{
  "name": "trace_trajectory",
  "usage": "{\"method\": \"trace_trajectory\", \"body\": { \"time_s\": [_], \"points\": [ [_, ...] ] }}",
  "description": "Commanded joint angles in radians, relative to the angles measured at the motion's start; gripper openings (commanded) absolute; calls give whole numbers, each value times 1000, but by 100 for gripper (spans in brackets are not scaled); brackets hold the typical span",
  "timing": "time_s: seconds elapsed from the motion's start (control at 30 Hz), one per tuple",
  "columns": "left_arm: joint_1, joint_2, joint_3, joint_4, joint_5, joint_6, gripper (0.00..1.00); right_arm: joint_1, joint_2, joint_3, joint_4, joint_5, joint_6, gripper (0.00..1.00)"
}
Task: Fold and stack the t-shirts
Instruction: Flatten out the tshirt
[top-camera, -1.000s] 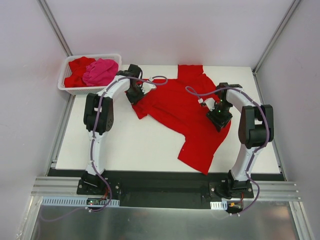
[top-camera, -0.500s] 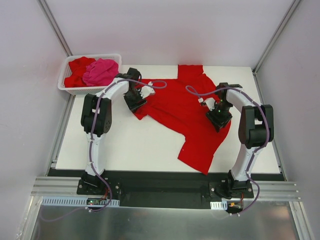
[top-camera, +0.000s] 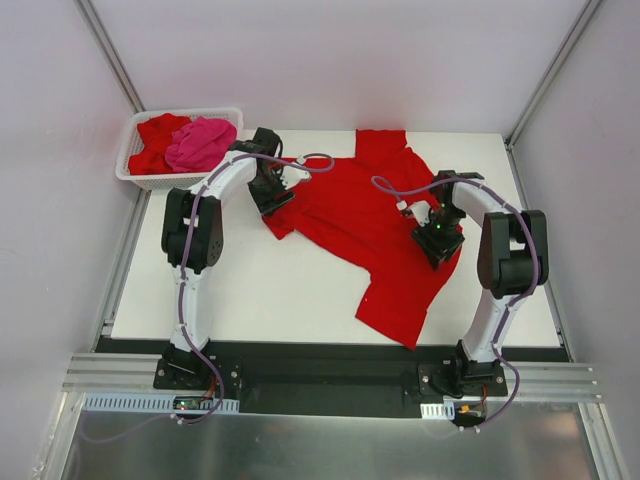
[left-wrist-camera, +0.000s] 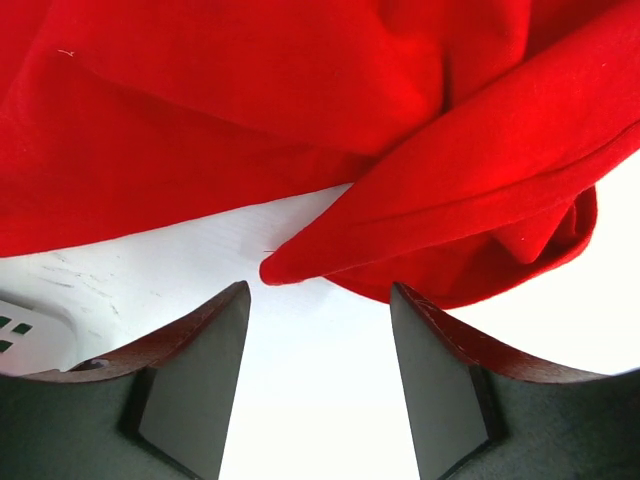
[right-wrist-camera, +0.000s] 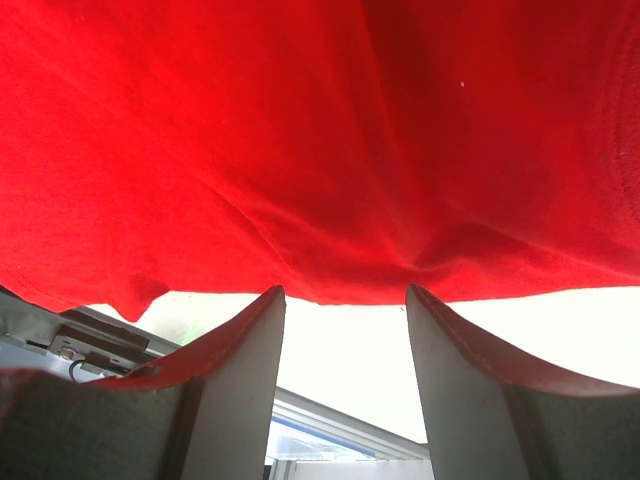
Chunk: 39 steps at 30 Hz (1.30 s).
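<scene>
I see one red t-shirt (top-camera: 370, 230) lying unfolded on the bench (top-camera: 260, 290), left claw (left-wrist-camera: 318, 290) and right claw (right-wrist-camera: 344, 292) both part open and empty (more t-shirts (top-camera: 200, 143) wait in the basket (top-camera: 150, 180)).

In the basket (top-camera: 160, 181) at the table's (top-camera: 250, 290) far left corner, the pink t-shirt (top-camera: 200, 143) hid part of a red t-shirt (top-camera: 150, 142).
</scene>
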Motion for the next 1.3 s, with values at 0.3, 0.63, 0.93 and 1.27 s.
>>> {"method": "trace_trajectory", "body": {
  "time_s": [0.3, 0.63, 0.93, 1.27],
  "points": [
    [2, 87, 107, 1, -31, 17, 61, -1, -48, -3, -39, -29, 15, 55],
    [2, 81, 100, 1, -35, 8, 0, -1, -41, 0, -37, -26, 12, 56],
    [-16, -170, -119, 1, -23, -29, 0, -1, -15, 34, -20, -10, 29, 56],
    [-83, -474, -455, -20, -58, -16, 0, 1, -5, 48, -13, -13, 23, 56]
  ]
}}
